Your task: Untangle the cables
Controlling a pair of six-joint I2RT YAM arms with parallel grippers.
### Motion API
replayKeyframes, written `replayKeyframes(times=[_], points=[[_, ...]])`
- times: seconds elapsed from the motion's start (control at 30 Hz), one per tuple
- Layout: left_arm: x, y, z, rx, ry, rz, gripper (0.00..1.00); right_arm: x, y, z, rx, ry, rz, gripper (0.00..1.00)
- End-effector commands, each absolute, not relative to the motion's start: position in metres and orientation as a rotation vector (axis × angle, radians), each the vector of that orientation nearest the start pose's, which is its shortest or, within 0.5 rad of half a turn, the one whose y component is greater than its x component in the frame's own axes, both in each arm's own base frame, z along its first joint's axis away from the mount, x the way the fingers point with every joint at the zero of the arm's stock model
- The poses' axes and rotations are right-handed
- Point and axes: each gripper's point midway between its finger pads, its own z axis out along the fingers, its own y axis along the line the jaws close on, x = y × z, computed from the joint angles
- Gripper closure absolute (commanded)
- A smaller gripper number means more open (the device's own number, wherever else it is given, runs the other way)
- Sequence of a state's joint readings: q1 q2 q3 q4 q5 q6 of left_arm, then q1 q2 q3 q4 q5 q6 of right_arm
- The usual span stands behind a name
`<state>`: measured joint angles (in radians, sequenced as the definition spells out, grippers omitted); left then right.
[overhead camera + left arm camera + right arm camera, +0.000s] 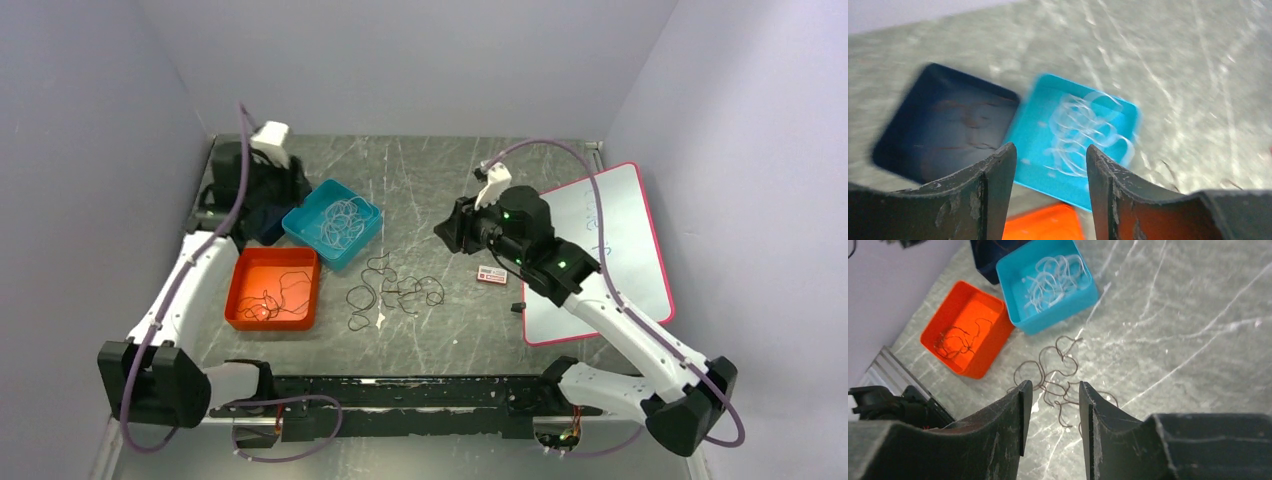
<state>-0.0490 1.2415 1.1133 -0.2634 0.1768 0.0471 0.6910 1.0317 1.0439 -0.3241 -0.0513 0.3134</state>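
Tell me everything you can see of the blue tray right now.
The blue tray is a small, square, open-topped bin, bright cyan and plastic-looking, with rounded corners and low upright walls. It sits flat on the grey marbled table, turned cornerwise to the arms. Inside lies a loose heap of whitish wires. A dark navy tray lies against one side. The orange tray sits just off a near corner, contact unclear. The dark wires on the table lie close by but apart.

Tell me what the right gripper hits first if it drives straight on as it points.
Likely the trays or something beyond them, as the open right gripper would pass over the loose dark cables on the table. Depth is unclear, but nothing else shows in between.
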Motion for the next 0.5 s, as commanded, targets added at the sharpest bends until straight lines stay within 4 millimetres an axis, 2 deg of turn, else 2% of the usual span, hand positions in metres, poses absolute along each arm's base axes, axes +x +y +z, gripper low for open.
replayKeyframes(times=[0.0, 0.17, 0.2, 0.33, 0.47], points=[[0.357, -0.104, 0.23, 0.201, 2.011, -0.372, 0.42, 0.254, 0.242, 0.23, -0.351, 2.105, 0.687, 0.57], [0.314, -0.161, 0.196, 0.199, 2.085, -0.54, 0.43, 0.255, 0.258, 0.195, -0.349, 2.178, 0.701, 0.57], [0.308, -0.167, 0.19, 0.192, 2.098, -0.548, 0.43, 0.255, 0.264, 0.189, -0.359, 2.189, 0.711, 0.57], [0.294, -0.169, 0.174, 0.142, 2.122, -0.552, 0.42, 0.256, 0.293, 0.174, -0.4, 2.21, 0.729, 0.57], [0.291, -0.162, 0.181, 0.114, 2.07, -0.537, 0.41, 0.263, 0.319, 0.164, -0.328, 2.2, 0.8, 0.57]])
